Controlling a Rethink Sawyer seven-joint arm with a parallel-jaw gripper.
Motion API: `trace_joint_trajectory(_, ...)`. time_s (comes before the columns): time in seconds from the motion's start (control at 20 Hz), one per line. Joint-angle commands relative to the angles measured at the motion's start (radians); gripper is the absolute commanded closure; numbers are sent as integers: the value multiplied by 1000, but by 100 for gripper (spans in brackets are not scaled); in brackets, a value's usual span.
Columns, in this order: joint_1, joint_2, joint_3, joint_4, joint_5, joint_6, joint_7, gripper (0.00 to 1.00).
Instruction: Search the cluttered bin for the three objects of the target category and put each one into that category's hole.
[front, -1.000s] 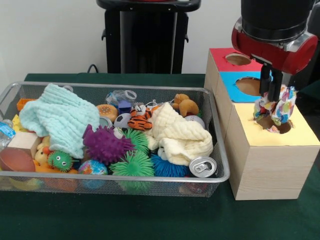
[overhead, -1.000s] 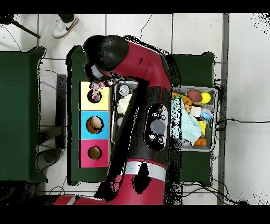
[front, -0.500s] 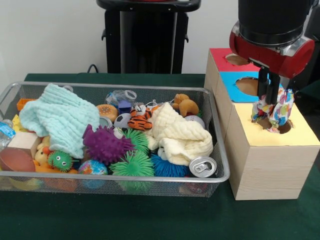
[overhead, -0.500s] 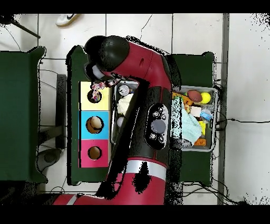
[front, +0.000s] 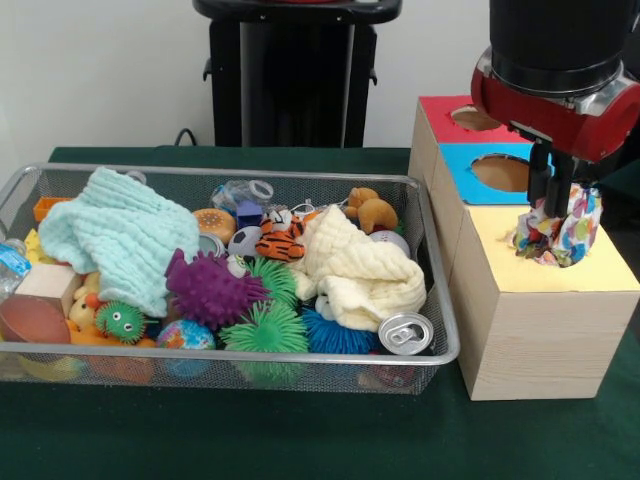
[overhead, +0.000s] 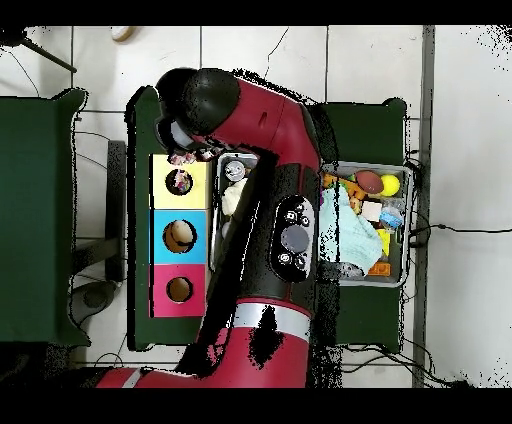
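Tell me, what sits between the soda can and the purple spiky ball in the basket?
In the front view, a blue spiky ball and green spiky balls lie between the can and purple ball.

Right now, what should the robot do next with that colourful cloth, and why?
Probably let go. The end effector holds the cloth right over the yellow hole, its bottom already in it, so opening should drop it in.

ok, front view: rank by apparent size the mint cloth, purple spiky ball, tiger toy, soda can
1. mint cloth
2. purple spiky ball
3. tiger toy and soda can: look about alike; the can sits nearer the camera, so I won't rank them.
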Motion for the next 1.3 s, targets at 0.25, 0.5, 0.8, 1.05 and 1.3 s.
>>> trace_joint_trajectory(0.25,9,4,21,165,38,-43,293,100)
trace_joint_trajectory(0.5,-18,16,31,145,28,-28,236,100)
trace_joint_trajectory(0.8,-42,22,44,121,19,1,189,100)
trace_joint_trajectory(1.05,-51,4,49,157,13,-14,157,100)
trace_joint_trajectory(1.3,-41,-50,36,264,7,-67,141,100)
